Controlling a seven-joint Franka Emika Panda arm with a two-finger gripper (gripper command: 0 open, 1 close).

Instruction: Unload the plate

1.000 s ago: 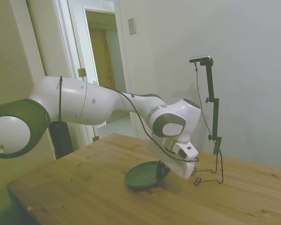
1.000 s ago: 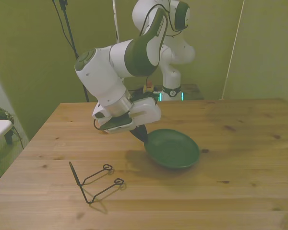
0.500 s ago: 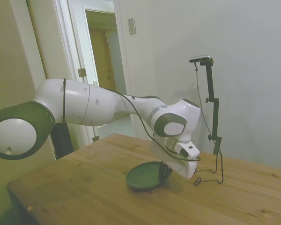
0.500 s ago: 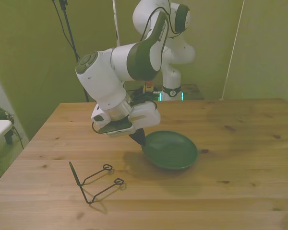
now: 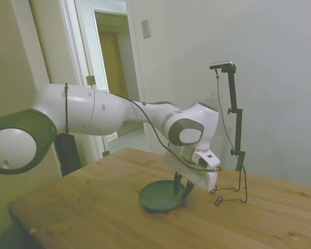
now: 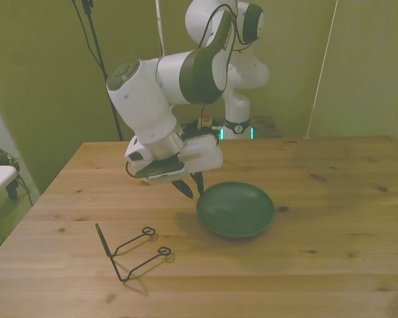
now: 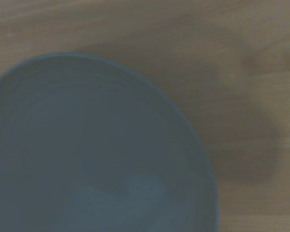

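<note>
The wooden table (image 6: 331,218) fills the scene, its planks knotty and bare apart from two things. The room around it has plain pale walls, and the side view shows an open doorway (image 5: 111,78) behind the arm.

The white arm (image 6: 186,73) bends low over the middle of the table. The green plate (image 6: 235,209) lies flat on the wood near the centre, right side up, and the wrist view shows its inside (image 7: 87,154) holding nothing. The gripper (image 6: 191,187) hangs just above the plate's rim on the front view's left, its two dark fingers (image 5: 177,187) parted and closed on nothing; the rim looks free of them.

The black wire stand (image 6: 134,252) sits apart from the plate, nearer the table's near edge at the front view's left.

As I judge it, the risk lies in the fingers being so close to the rim: a sideways drift while lifting away could catch the edge and tip or slide the plate across the smooth wood.
</note>
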